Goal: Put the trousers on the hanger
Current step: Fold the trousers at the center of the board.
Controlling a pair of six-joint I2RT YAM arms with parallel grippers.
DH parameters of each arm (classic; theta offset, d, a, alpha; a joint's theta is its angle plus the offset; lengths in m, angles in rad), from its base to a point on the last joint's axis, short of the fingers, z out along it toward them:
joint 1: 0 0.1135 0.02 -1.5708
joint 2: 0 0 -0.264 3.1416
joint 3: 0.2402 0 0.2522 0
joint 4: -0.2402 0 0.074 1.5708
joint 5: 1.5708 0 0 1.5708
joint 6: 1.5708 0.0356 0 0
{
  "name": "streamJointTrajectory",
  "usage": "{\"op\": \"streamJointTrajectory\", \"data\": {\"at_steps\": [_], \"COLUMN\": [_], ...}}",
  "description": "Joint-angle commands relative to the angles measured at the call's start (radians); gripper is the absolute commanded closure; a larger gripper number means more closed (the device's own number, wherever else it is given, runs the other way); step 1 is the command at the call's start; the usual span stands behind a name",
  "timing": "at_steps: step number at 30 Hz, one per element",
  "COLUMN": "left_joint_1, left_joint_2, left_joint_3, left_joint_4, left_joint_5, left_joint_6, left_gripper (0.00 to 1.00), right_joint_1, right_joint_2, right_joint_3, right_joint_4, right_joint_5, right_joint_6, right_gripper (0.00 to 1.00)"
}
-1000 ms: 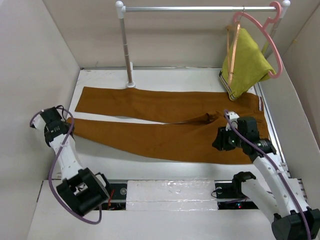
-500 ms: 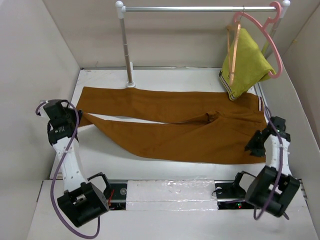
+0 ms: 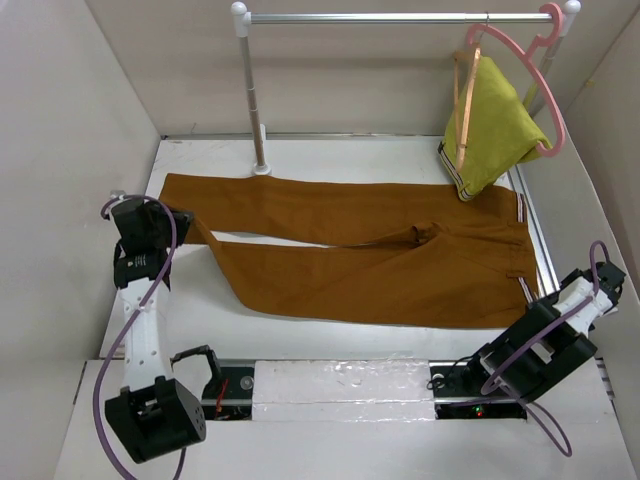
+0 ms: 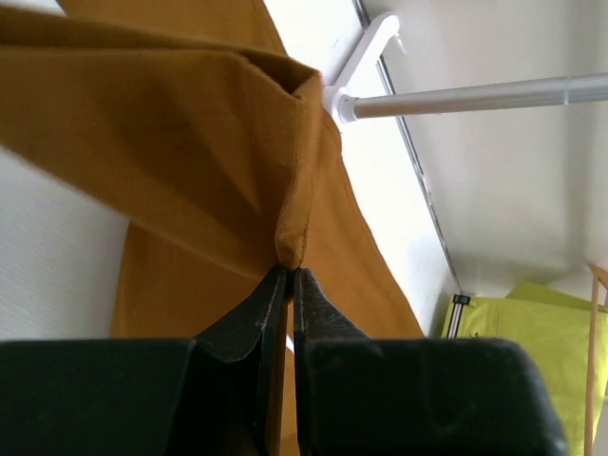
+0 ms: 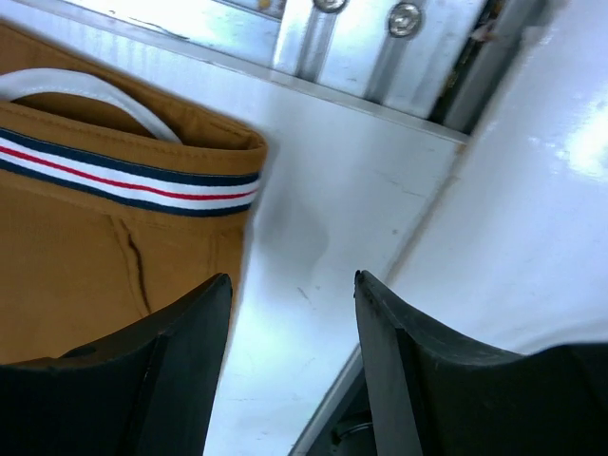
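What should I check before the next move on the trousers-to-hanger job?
1. Left gripper grip on trousers: ok, shut on a fold of leg cloth.
2. Right gripper holding anything: not ok, open over the table beside the waistband.
3. Trousers lifted: not ok, mostly flat on the table.
4. Hanger in hand: not ok, hangs on the rail by the yellow-green garment.
5. Hanger bare: cannot tell.
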Motion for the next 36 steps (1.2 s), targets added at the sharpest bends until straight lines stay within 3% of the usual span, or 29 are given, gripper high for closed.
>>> {"op": "streamJointTrajectory", "data": {"at_steps": [1,10,14,16,19,24,28,36], "left_joint_1": [-0.009,-0.009,-0.009,-0.009,0.002,0.043,0.044,0.044], "left_joint_2": [0.028,0.100,0.127,0.141,0.157,0.192,0.267,0.379], "left_joint_3": [0.001,-0.014,-0.023,-0.020,0.006,0.088,0.210,0.329], "left_joint_4": [0.070,0.105,0.116,0.114,0.094,0.068,0.010,0.002], "left_joint_5": [-0.003,-0.046,-0.074,-0.098,-0.133,-0.178,-0.264,-0.373], "left_joint_6": [0.012,0.033,0.033,0.035,0.044,0.045,0.079,0.104], "left_gripper": [1.00,1.00,1.00,1.00,1.00,1.00,1.00,1.00], "right_joint_1": [-0.003,0.057,0.069,0.103,0.103,0.137,0.255,0.391], "right_joint_2": [0.020,0.009,0.107,0.124,0.129,0.015,0.011,0.138], "right_joint_3": [0.010,-0.091,-0.093,-0.070,-0.035,0.109,0.306,0.547], "right_joint_4": [0.056,0.251,0.308,0.326,0.294,0.178,0.069,0.154], "right_joint_5": [0.020,-0.054,-0.084,-0.066,-0.075,-0.017,0.069,0.052], "right_joint_6": [0.044,0.117,0.096,0.090,0.056,-0.054,-0.091,-0.080], "right_gripper": [0.40,0.45,0.51,0.59,1.00,1.00,1.00,1.00]}}
